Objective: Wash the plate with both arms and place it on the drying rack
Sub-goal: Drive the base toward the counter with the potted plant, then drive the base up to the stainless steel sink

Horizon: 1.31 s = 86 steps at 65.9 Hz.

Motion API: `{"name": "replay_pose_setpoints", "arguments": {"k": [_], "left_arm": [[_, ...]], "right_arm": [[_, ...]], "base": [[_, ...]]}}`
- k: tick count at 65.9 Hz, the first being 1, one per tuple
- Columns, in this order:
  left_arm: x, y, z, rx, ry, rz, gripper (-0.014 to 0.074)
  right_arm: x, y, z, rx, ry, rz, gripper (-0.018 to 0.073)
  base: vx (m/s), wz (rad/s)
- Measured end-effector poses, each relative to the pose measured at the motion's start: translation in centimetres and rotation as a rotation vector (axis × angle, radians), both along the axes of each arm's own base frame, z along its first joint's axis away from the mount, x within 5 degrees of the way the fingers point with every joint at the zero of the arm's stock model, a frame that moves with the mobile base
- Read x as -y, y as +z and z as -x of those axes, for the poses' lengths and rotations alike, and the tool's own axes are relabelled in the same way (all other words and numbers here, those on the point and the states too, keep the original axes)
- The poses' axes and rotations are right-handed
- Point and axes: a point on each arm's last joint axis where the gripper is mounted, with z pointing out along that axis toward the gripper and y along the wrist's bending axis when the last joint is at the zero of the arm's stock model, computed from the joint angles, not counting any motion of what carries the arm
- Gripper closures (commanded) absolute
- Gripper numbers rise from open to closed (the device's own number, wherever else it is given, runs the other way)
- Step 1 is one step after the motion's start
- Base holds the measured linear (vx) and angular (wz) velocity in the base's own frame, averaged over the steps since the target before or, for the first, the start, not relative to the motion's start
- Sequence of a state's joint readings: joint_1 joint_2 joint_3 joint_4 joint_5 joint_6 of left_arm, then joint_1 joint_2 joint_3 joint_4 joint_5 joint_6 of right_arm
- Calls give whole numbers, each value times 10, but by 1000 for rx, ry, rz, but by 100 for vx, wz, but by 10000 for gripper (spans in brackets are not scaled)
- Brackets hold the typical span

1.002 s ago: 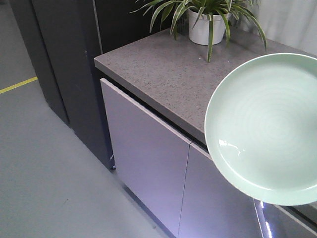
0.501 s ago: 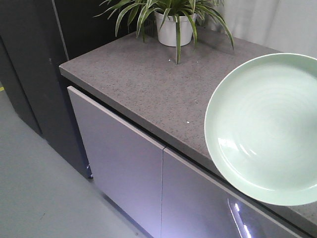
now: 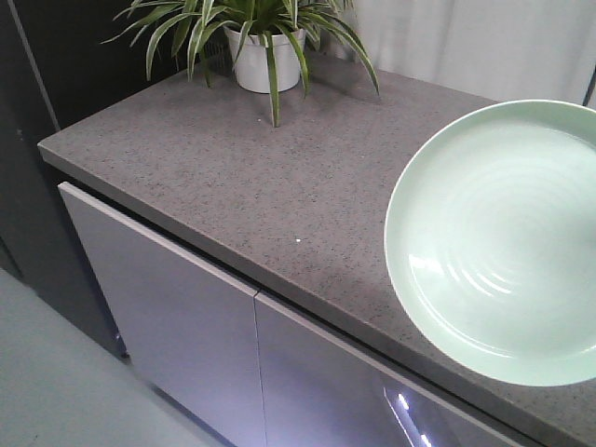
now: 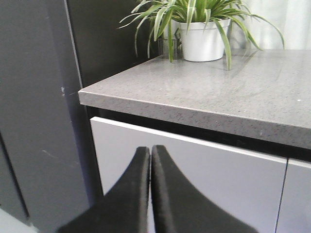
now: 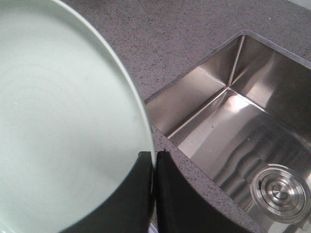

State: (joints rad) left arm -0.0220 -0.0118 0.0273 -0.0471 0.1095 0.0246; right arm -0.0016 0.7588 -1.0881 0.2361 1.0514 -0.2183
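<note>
Front view: the plate (image 3: 494, 242) is held above the tabletop's (image 3: 233, 196) front edge, right side. Since the earlier frame the whole scene has shifted left in view.
Left wrist view: left claw (image 4: 150, 151) closed, empty, below the tabletop's left corner.
Right wrist view: right claw (image 5: 154, 156) pinches the plate rim; the sink (image 5: 243, 121) lies rightward.

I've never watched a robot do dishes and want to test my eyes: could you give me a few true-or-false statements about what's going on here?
The right tool pinches the rim of the plate. True.
The left tool holds a sponge. False: it is shut on nothing.
A potted plant stands on the countertop. True.
The sink is piled with dishes. False: only its drain shows in the part in view.
</note>
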Motion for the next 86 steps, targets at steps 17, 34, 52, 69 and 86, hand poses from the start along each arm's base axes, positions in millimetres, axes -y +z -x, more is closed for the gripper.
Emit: {"name": "replay_pose_setpoints", "arguments": {"k": [17,34,52,69,86], "left_arm": [[0,0,0,0,0,0,603],[0,0,0,0,0,0,603],[0,0,0,0,0,0,603],[0,0,0,0,0,0,603],[0,0,0,0,0,0,603]], "right_arm": [[0,0,0,0,0,0,563],[0,0,0,0,0,0,563],[0,0,0,0,0,0,563],[0,0,0,0,0,0,563],[0,0,0,0,0,0,563]], "base": [[6,-22],[7,-28],[7,-30],[6,-26],[5,-20]]}}
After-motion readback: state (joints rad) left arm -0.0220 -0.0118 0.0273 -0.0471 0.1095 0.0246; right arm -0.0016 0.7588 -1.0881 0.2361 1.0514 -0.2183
